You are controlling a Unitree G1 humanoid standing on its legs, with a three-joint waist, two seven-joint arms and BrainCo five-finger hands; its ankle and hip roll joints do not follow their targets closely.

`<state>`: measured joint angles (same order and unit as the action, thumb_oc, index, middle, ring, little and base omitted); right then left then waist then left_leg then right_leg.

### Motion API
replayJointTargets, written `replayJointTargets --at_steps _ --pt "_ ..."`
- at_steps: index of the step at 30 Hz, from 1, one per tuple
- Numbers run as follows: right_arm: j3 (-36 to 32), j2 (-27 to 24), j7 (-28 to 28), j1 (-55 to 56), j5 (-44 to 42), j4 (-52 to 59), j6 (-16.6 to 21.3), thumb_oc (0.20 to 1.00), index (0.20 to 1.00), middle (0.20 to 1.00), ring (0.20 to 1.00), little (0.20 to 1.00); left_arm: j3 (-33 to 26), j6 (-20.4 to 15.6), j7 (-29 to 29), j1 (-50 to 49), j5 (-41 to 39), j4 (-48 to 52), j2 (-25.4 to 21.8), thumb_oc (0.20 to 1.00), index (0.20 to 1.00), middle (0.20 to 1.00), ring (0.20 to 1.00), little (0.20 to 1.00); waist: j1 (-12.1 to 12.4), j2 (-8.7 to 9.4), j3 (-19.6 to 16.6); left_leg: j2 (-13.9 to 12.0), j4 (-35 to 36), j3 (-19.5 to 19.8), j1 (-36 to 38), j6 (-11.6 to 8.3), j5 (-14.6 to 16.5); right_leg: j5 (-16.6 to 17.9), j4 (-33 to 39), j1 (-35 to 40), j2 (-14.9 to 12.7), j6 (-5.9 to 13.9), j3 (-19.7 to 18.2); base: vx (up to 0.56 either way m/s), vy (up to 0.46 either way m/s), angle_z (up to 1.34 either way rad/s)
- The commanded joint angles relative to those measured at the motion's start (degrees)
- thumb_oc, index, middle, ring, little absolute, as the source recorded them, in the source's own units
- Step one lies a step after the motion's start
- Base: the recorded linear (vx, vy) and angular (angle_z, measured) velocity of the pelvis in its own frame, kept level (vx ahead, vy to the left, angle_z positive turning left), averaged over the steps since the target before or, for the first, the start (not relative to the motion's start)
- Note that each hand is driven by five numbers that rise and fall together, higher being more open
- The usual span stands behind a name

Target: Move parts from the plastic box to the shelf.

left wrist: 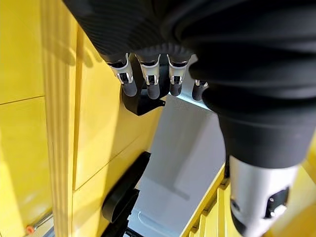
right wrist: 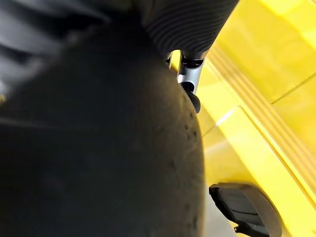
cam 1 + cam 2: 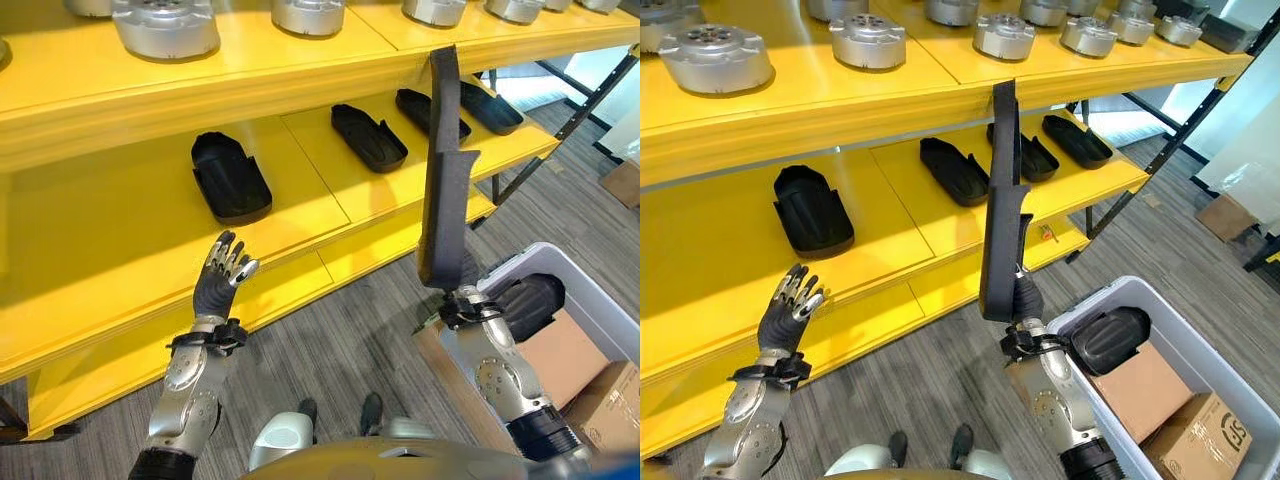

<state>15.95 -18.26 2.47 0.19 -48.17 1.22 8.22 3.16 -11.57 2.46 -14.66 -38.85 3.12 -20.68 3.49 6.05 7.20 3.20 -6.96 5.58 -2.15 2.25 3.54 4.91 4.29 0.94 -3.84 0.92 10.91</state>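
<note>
One long black part (image 3: 1002,215) stands up tall in the right hand (image 3: 1026,300), which holds it at the bottom end. In the right wrist view the part covers almost everything and just one finger (image 2: 189,86) peeks past it, so I think the hand is wrapped round the part. The part is in the air, in front of the yellow shelf (image 3: 120,250) and above the edge of the plastic box (image 3: 1230,370).

The part looks stiff, because it stays straight and does not bend. It looks thin and maybe light, but it is long, so it could tip over. Holding it nearer the middle would keep it steadier.

The left hand (image 3: 222,272) is up near the front edge of the shelf, fingers spread and holding nothing.

The eye views show four black parts (image 3: 230,176) already lying on the middle shelf, silver round parts (image 3: 868,40) on the top shelf, and another black part (image 3: 1110,338) and cardboard boxes (image 3: 1145,390) in the plastic box. The wrist views show the fingers, black parts and the shelf up close.
</note>
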Motion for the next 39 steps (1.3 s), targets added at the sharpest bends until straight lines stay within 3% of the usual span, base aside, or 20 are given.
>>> replayJointTargets --at_steps 1,6,7,8,10,11,12,14,17,19,20,22,23,25,27,30,34,39 --pt "-2.6 -1.4 -1.7 -4.1 -0.8 4.1 3.5 0.2 0.2 0.2 0.2 0.2 1.3 -2.0 -1.2 2.8 0.1 3.5 -0.9 1.0 1.0 1.0 1.0 1.0 -0.9 -1.28 -0.8 -5.6 2.5 0.7 -0.5 -3.63 -1.1 -8.1 -7.3 -0.4 -0.5 2.25 -0.1 0.02 -0.076 0.18" --pt "-4.4 -2.3 -1.0 -3.4 -1.0 4.2 4.2 0.2 0.2 0.2 0.2 0.2 2.4 -1.8 -1.3 3.6 -0.1 3.6 -0.9 1.0 1.0 1.0 1.0 1.0 -1.3 -2.45 -0.5 -5.1 2.8 3.1 -2.1 -4.81 -2.9 -9.0 -7.4 -0.2 -1.1 1.6 3.2 -0.01 -0.063 0.38" --pt "-5.3 -2.6 -0.8 -3.0 -1.0 4.2 4.6 0.2 0.2 0.2 0.2 0.2 2.8 -1.7 -1.3 4.1 -0.1 3.2 -0.9 1.0 1.0 1.0 1.0 1.0 -1.7 -2.52 -0.2 -5.2 1.7 1.8 -3.1 -5.16 -2.9 -9.0 -7.7 -0.2 -1.8 1.48 4.3 -0.07 0.025 0.63" --pt "-5.6 -2.6 -0.2 -3.3 -0.6 4.0 5.0 0.2 0.2 0.2 0.2 0.2 3.0 -1.7 -1.4 4.7 -0.1 2.8 -0.7 1.0 1.0 1.0 1.0 1.0 -2.5 -2.6 0.3 -7.2 0.1 -1.2 -3.5 -5.78 -2.6 -9.3 -8.5 -0.9 -2.8 1.21 5.2 -0.07 0.05 0.69" --pt "-5.1 -2.3 -0.2 -3.4 -0.3 3.8 4.9 0.2 0.2 0.2 0.2 0.2 2.7 -1.9 -1.3 4.3 -0.1 2.9 -0.8 1.0 1.0 1.0 1.0 1.0 -2.5 -2.66 0.5 -10.0 0.3 -1.1 -1.6 -6.51 -2.7 -9.5 -9.5 -1.6 -3.2 0.95 4.5 -0.02 0.062 0.75" --pt "-5.1 -2.3 -0.2 -3.4 -0.3 3.8 4.9 0.2 0.2 0.2 0.2 0.2 2.7 -1.9 -1.3 4.3 -0.1 2.9 -0.8 1.0 1.0 1.0 1.0 1.0 -2.5 -2.66 0.5 -10.0 0.3 -1.2 -1.5 -6.51 -2.7 -9.5 -9.5 -1.6 -3.2 0.95 4.5 0.0 0.12 0.43" --pt "-4.7 -2.3 -0.3 -3.2 -0.4 3.8 4.9 0.2 0.2 0.2 0.2 0.2 2.2 -2.0 -0.8 4.0 -0.3 3.5 -0.8 1.0 1.0 1.0 1.0 1.0 -2.9 -3.0 0.1 -14.7 1.3 -0.6 -0.5 -7.1 -6.0 -9.9 -11.4 -2.7 -4.2 1.29 4.3 -0.01 0.155 0.06" --pt "-4.0 -2.3 0.3 -3.3 -0.6 3.2 5.0 0.2 0.2 0.2 0.2 0.2 2.0 -2.1 -0.2 4.1 -0.7 4.0 -0.5 1.0 1.0 1.0 1.0 1.0 -3.5 -3.85 -0.3 -20.4 4.1 -0.8 -0.5 -7.73 -12.1 -10.7 -14.0 -4.6 -5.7 1.83 4.8 -0.04 0.248 -0.06" --pt "-3.9 -2.8 1.1 -3.7 -0.9 2.9 5.5 0.2 0.2 0.2 0.2 0.2 2.2 -2.5 0.4 5.1 -1.3 4.0 -0.2 1.0 1.0 1.0 1.0 1.0 -4.2 -5.44 -0.4 -24.7 9.2 -2.8 -1.3 -9.77 -18.6 -12.0 -18.9 -7.5 -7.6 2.48 5.4 -0.03 0.23 0.17" --pt "-3.9 -2.9 1.1 -3.7 -0.8 2.9 5.5 0.2 0.2 0.2 0.2 0.2 2.2 -2.5 0.4 5.1 -1.3 4.0 -0.2 1.0 1.0 1.0 1.0 1.0 -4.1 -5.42 -0.5 -24.7 9.5 -2.9 -1.2 -9.79 -18.8 -12.2 -19.2 -7.7 -7.6 2.47 5.4 0.01 0.163 0.26" --pt "-4.4 -2.6 1.5 -3.4 -0.7 2.6 5.6 0.2 0.2 0.2 0.2 0.2 2.6 -2.4 -0.5 5.2 -1.1 3.5 -0.2 1.0 1.0 1.0 1.0 1.0 -4.0 -6.86 -0.5 -25.0 10.8 -3.9 -0.1 -10.83 -17.5 -12.3 -21.6 -8.2 -8.4 3.02 5.1 0.04 0.329 0.29" --pt "-4.7 -2.2 1.2 -2.7 -0.9 3.4 5.4 0.2 0.2 0.2 0.2 0.2 2.2 -2.1 -0.9 4.3 -1.1 4.1 -0.6 1.0 1.0 1.0 1.0 1.0 -3.6 -6.98 -0.6 -24.2 10.2 -3.7 0.7 -10.72 -15.3 -11.9 -21.9 -7.4 -9.5 3.56 5.0 0.09 0.351 0.17" --pt "-5.0 -1.8 0.9 -1.8 -0.5 3.9 5.0 0.2 0.2 0.2 0.2 0.2 1.6 -1.9 -1.3 3.5 -1.0 4.1 -1.1 1.0 1.0 1.0 1.0 1.0 -3.4 -6.29 -0.8 -23.0 9.7 -4.1 1.1 -10.12 -11.3 -11.7 -21.6 -6.2 -10.8 4.3 5.3 0.1 0.267 0.29" --pt "-6.1 -1.5 0.7 -0.6 0.3 5.0 4.8 0.2 0.2 0.2 0.2 0.2 1.6 -2.0 -1.3 4.5 -0.6 3.5 -2.0 1.0 1.0 1.0 1.0 1.0 -3.2 -5.42 -0.5 -20.3 7.0 -3.7 0.3 -9.47 -7.3 -9.4 -19.7 -3.4 -13.4 6.12 6.0 0.08 0.313 0.39" --pt "-7.2 -1.0 0.3 0.3 0.5 6.6 4.9 0.2 0.2 0.2 0.2 0.2 1.9 -2.1 -1.3 5.5 0.3 3.2 -2.4 1.0 1.0 1.0 1.0 1.0 -3.2 -4.73 -0.3 -17.4 4.6 -3.3 -0.5 -9.05 -4.5 -6.8 -17.2 -0.8 -16.4 7.74 7.5 0.06 0.339 0.48" --pt "-7.7 -0.8 0.1 -0.1 2.1 9.1 5.3 0.2 0.2 0.2 0.2 0.2 1.8 -2.2 -0.9 6.3 1.0 2.9 -2.9 1.0 1.0 1.0 1.0 1.0 -3.2 -3.37 -0.5 -14.1 0.0 -3.8 -2.2 -8.28 -1.2 -4.0 -14.7 0.7 -18.7 9.17 7.5 0.05 0.227 0.28" --pt "-7.8 -2.5 2.0 -4.2 12.3 16.1 7.1 0.2 0.2 0.2 0.2 0.2 0.5 -3.1 0.6 7.0 2.2 2.7 -3.2 1.0 1.0 1.0 1.0 1.0 -2.7 -2.0 -0.3 -12.8 -4.6 -5.2 -3.6 -8.01 1.5 -2.6 -13.2 1.4 -19.6 10.22 7.1 0.03 0.131 -0.06" --pt "-4.4 -2.8 1.5 -8.5 15.3 21.0 8.3 0.2 0.2 0.2 0.2 0.2 0.7 -3.5 1.3 7.2 2.9 2.8 -3.3 1.0 1.0 1.0 1.0 1.0 -2.0 -1.37 -0.1 -12.3 -6.4 -5.0 -4.5 -7.66 2.6 -2.5 -13.5 1.5 -19.7 10.37 6.9 0.0 0.017 -0.01"
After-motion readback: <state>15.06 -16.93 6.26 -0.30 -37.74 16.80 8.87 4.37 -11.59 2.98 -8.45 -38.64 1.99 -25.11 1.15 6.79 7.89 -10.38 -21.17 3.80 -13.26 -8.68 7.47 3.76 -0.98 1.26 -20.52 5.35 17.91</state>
